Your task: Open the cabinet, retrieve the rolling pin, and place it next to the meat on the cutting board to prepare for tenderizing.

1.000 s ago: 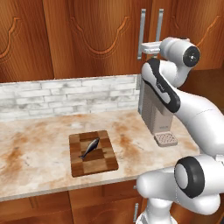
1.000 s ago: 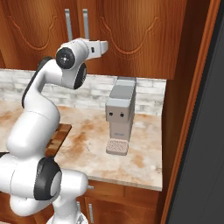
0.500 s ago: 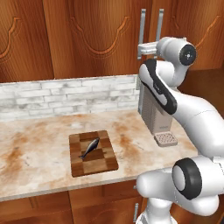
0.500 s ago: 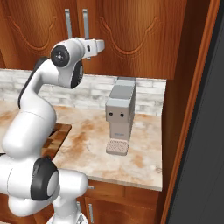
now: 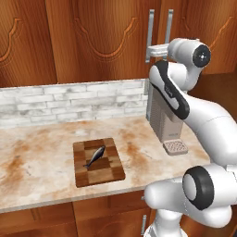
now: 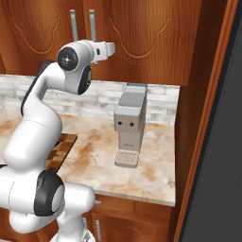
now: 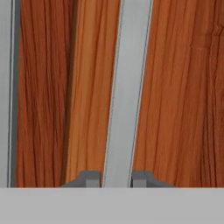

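Left base view, left to right: one cutting board (image 5: 99, 162) on the counter (image 5: 37, 157), one meat (image 5: 95, 156) lying on it | two silver bar handles (image 5: 150, 34) on closed wall cabinet doors | one coffee machine (image 5: 163, 118) | hand view: gripper (image 7: 116, 178) clenched on one handle of the cabinet (image 7: 183, 96), rolling pin unseen
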